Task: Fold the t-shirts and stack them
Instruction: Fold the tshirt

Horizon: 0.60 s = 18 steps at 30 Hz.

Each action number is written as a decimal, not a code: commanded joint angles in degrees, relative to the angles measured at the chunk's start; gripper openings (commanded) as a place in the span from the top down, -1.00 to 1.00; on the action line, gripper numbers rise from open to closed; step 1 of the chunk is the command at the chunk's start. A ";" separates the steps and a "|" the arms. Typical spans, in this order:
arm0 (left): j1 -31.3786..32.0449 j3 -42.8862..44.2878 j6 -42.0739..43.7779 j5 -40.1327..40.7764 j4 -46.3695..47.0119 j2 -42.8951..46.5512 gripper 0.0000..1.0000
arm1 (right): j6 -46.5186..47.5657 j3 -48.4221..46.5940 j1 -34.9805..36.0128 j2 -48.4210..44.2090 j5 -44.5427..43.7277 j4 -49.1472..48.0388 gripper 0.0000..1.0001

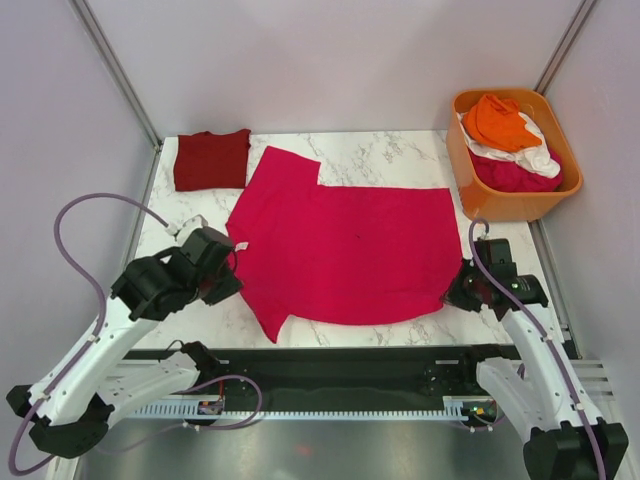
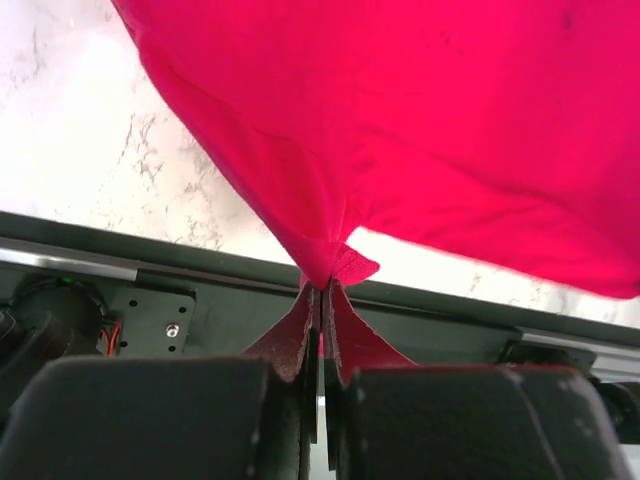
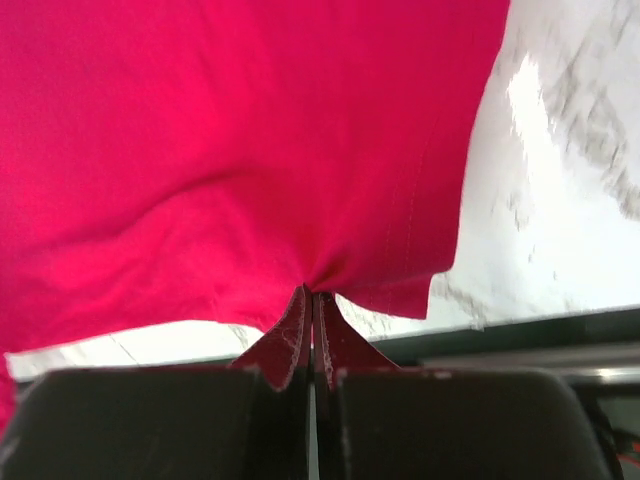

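The magenta t-shirt (image 1: 345,245) is spread over the middle of the marble table (image 1: 390,150) with its near side lifted, sleeves toward the left, hem toward the right.

The left gripper (image 2: 321,290) is fully closed. Its wrist view shows a small tuck of the magenta cloth pinched between the pads, with fabric fanning up and away from the bite. From above, that hold sits on the shirt's left edge, between the two sleeves.

The right gripper (image 3: 311,295) is closed the same way, nipping the shirt at its near right corner, beside the hem.

Both holds are on the near side of the garment and well apart. In my judgement this is so the near half can be raised and carried over the far half in one lengthwise fold. The near sleeve lies closer to the arms than the left hold, so it may trail or bunch as the cloth rises.

A maroon t-shirt (image 1: 211,159) sits folded at the far left corner, just beside the magenta shirt's far sleeve. I take it to be the start of the stack.

At the far right, an orange tub (image 1: 470,185) holds a loose heap — an orange shirt (image 1: 497,120) on top, a white shirt (image 1: 535,157) under it and a pink shirt (image 1: 515,175) lowest. All three are unfolded, so most of the job remains.
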<state>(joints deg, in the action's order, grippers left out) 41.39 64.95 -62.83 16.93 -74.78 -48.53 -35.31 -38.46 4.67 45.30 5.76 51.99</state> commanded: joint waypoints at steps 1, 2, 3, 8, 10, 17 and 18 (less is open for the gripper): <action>0.10 7.55 1.40 7.21 -6.67 0.02 0.95 | 2.09 1.19 1.66 -2.05 2.77 7.69 1.00; 0.10 8.78 0.52 8.29 -8.87 0.37 0.95 | 1.91 0.84 1.84 -2.49 2.68 8.30 1.00; 0.10 10.79 -0.18 9.34 -10.37 0.89 0.95 | 1.30 0.23 1.84 -3.28 2.42 8.74 1.00; 0.01 11.17 0.24 11.54 -10.21 1.69 0.96 | -0.20 -4.07 1.84 -3.90 -3.19 6.13 1.00; 0.10 11.43 1.30 12.33 -7.67 0.64 0.95 | 0.50 -5.57 1.84 -1.02 -4.00 3.40 0.99; -12.44 20.21 23.49 5.34 8.40 -22.33 0.96 | 1.82 -15.67 0.79 22.87 -3.41 -9.33 1.00; -18.82 21.70 25.11 1.83 10.08 -25.44 0.96 | 2.52 -17.16 0.00 30.47 -1.99 -10.06 1.00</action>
<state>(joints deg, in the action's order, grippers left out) 31.88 83.74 -50.41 24.40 -73.54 -64.27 -34.37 -52.03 5.87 64.90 2.31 49.54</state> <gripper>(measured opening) 0.031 0.010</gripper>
